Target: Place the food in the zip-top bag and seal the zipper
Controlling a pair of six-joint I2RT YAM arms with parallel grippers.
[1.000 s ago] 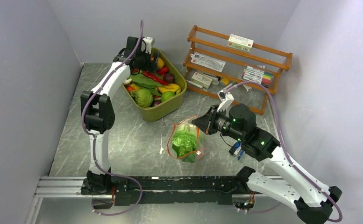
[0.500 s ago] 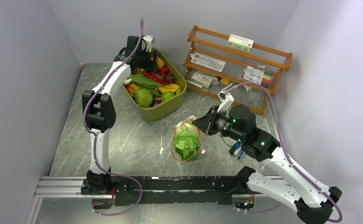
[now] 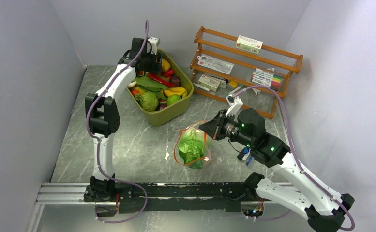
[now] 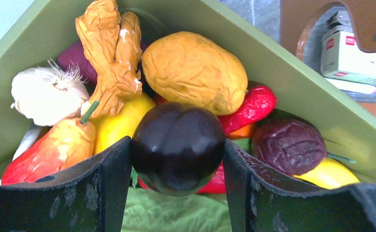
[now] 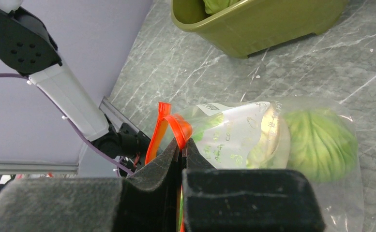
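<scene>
The olive-green tub (image 3: 174,114) at the back holds the food (image 3: 153,92), several toy fruits and vegetables. My left gripper (image 3: 153,62) is inside its far end. In the left wrist view both fingers (image 4: 109,169) press the sides of a dark purple ball (image 4: 177,135), which sits above the pile. The zip-top bag (image 3: 191,145) stands mid-table with green leafy food (image 5: 321,142) inside. My right gripper (image 5: 182,144) is shut on the orange-red zipper (image 5: 174,125) at the bag's mouth, holding it up.
A wooden rack (image 3: 246,67) with boxes and pens stands at the back right. A blue-handled tool (image 3: 245,155) lies under my right arm. Grey walls close in left and right. A yellow potato (image 4: 193,72), a garlic bulb (image 4: 45,99) and a red pepper (image 4: 253,106) crowd the ball.
The left jaws have closed in onto the dark purple ball. The bag's mouth shifted slightly in the right gripper's hold; both arms stay in place.
</scene>
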